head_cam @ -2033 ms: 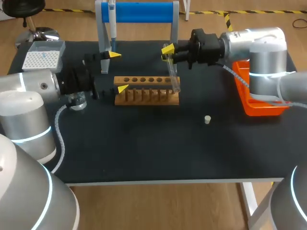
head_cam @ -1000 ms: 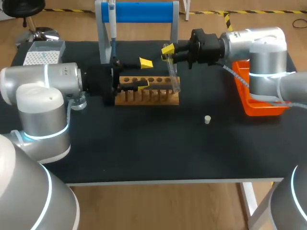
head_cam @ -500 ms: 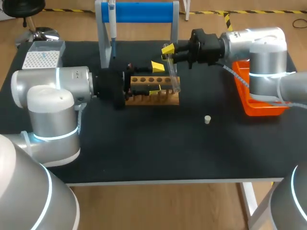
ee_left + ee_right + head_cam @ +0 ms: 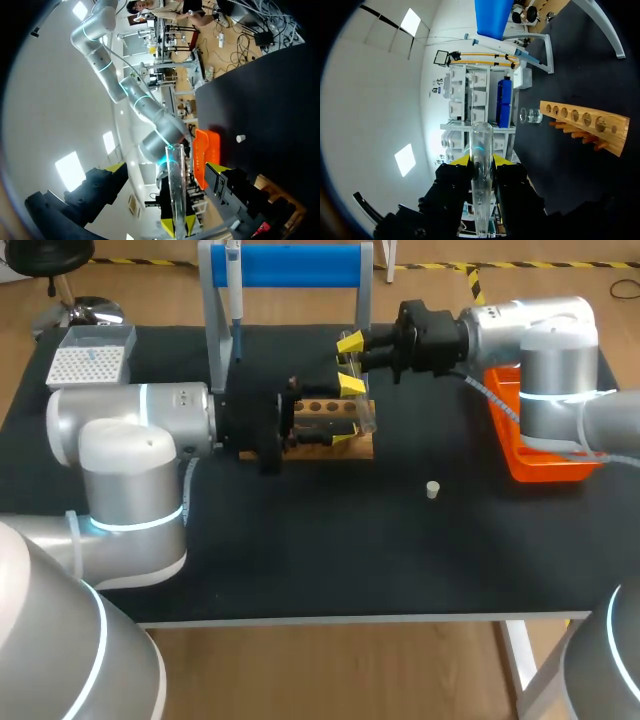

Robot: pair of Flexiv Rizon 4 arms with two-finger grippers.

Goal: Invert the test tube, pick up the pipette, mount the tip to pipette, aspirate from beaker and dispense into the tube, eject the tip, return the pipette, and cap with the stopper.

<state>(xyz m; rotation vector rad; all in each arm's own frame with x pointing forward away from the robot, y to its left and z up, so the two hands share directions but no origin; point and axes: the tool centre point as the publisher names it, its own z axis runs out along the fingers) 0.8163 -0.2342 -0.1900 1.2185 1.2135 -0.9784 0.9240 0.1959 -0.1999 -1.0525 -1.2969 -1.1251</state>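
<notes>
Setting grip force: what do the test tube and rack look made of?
The test tube: clear, glossy glass or plastic, cannot tell which; the room shows through it. The rack: pale bare wood, matte, with drilled holes and pegs.

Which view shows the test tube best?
The right wrist view: the test tube shows close, clamped in the right gripper. The left wrist view has it between the left gripper's open jaws; the head view shows it small, by the rack.

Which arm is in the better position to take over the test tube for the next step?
Left. The left gripper, open, has the test tube between its fingers; the right gripper is shut on its upper end.
</notes>
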